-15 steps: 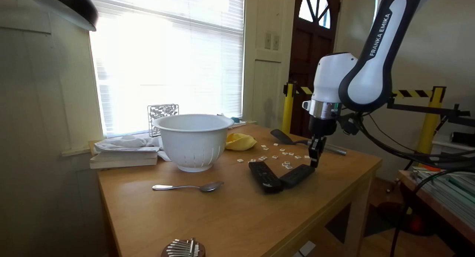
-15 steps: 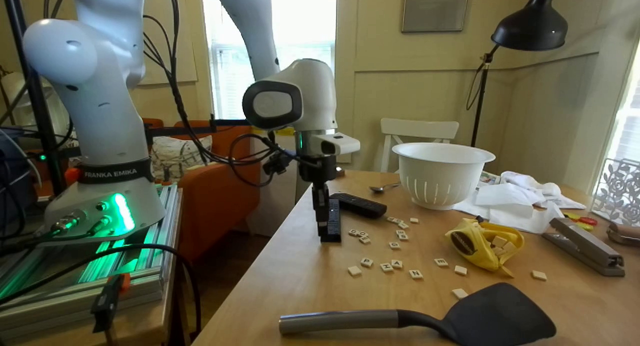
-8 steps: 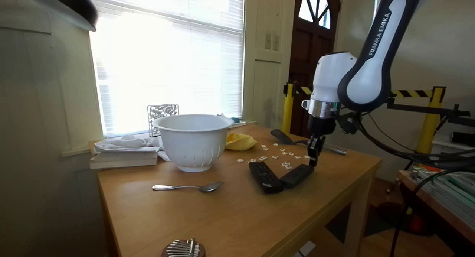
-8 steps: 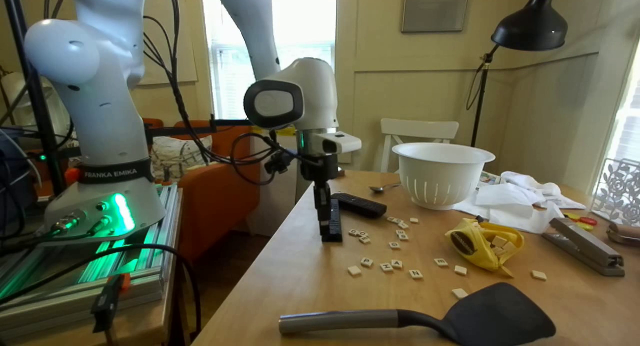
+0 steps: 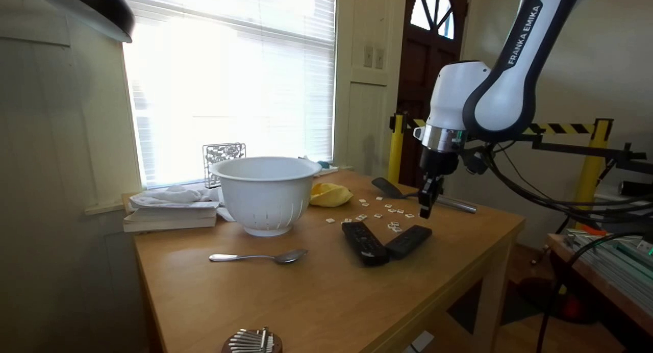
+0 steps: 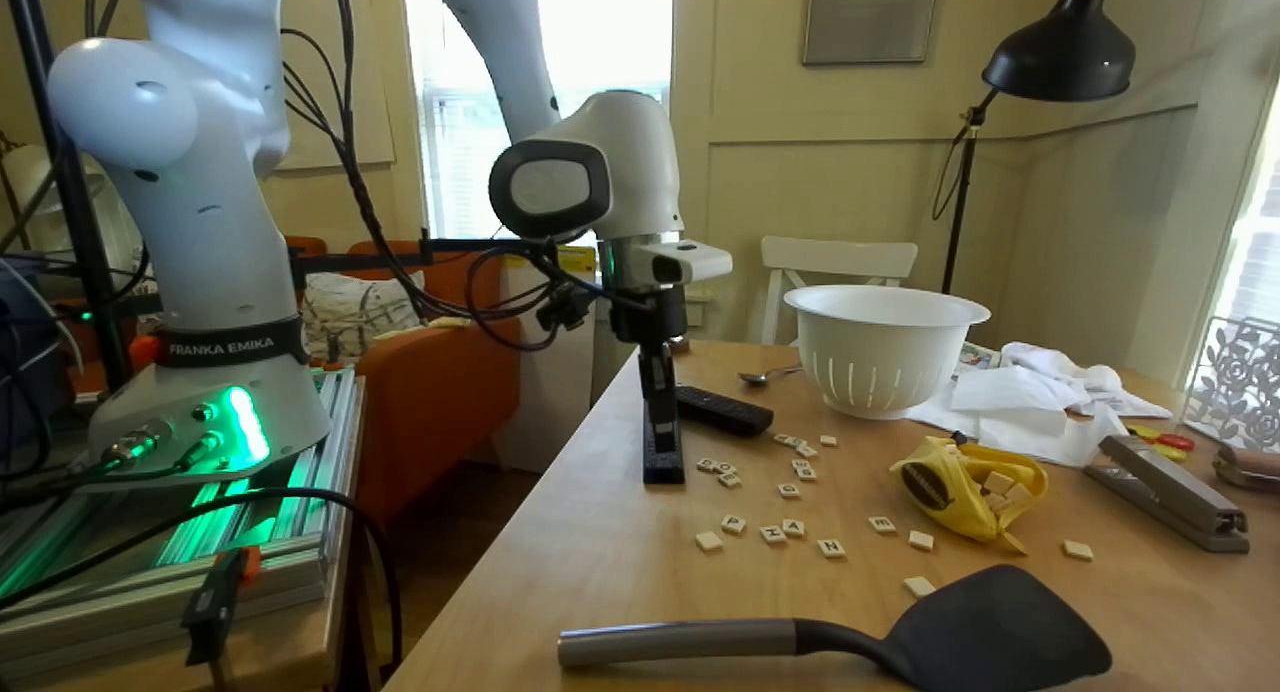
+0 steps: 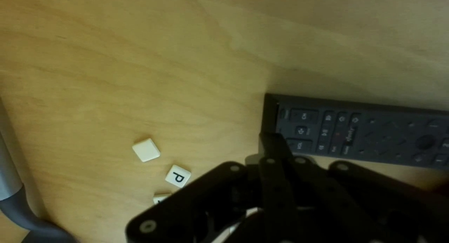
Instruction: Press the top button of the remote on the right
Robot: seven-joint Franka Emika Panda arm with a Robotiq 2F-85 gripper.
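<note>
Dark grey and flat, the slim remote (image 5: pixel 409 241) lies on the table (image 5: pixel 316 292), a broader black remote (image 5: pixel 365 244) at nine o'clock in an exterior view. Likely light, stiff, apt to slide; hold across its long sides. Above its one-o'clock end hangs the gripper (image 5: pixel 424 215), fingers (image 7: pixel 277 146) together, empty. Toward ten, the white bowl (image 5: pixel 265 200), inside hidden; at three in an exterior view, a yellow bag (image 6: pixel 940 497) holds tiles (image 6: pixel 1000 487).

Xfinity remote (image 7: pixel 354 135) lies at right, cut by the frame edge. Black pincer (image 7: pixel 274 142), lower centre-right, fingers together, overlaps the remote's left end; contact undetermined. Letter tile P (image 7: pixel 178 176) and utensil handle (image 7: pixel 8 178) on wooden surface (image 7: pixel 140 60), lower left.
</note>
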